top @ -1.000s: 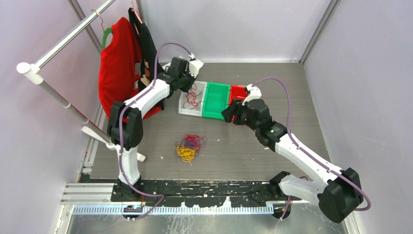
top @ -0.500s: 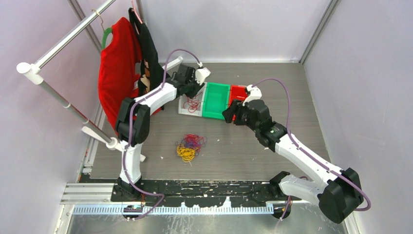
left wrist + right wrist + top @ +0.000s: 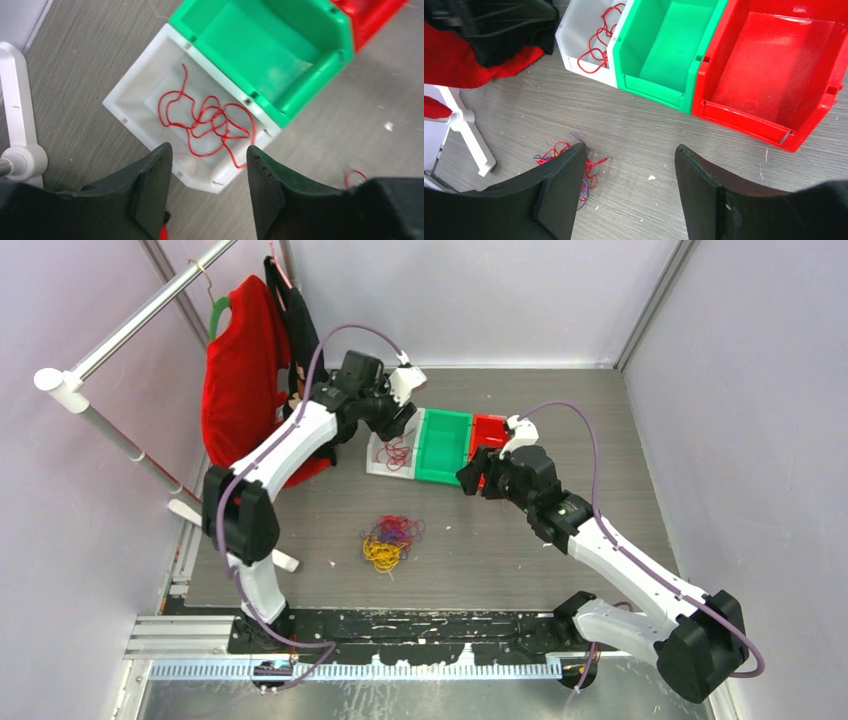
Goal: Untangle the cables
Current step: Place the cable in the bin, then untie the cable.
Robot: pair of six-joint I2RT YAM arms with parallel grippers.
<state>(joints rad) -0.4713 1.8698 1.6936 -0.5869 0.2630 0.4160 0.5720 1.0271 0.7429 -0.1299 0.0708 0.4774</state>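
Nearest the arm bases, the knotted clump of thin red, yellow-orange and dark purple cables (image 3: 390, 542) lies on the grey wood-grain surface (image 3: 560, 440), well apart from both grippers. It looks the same as a second ago, so most of the untangling is not yet done.

Further in, the right gripper (image 3: 629, 147) hovers above the surface just in front of the green plastic bin (image 3: 445, 445) and the red plastic bin (image 3: 490, 428). Its jaws are spread with nothing between them. Its wrist view catches only the edge of the clump at lower left. Both of these bins show bare floors.

Beyond that, the left gripper (image 3: 207, 149) is what has changed. A second ago it was clenched and low over the white plastic bin (image 3: 136, 65). Now its jaws stand apart, released and empty, and it has drawn up above that bin. A single looping red cable (image 3: 210, 122) rests on the white bin's floor, apart from the fingers and from the clump. One strand therefore seems to be separated and sorted, which frees the left arm to go back for another.

Farthest away, a red garment (image 3: 240, 370) hangs on the metal rack (image 3: 130, 325) at the left.
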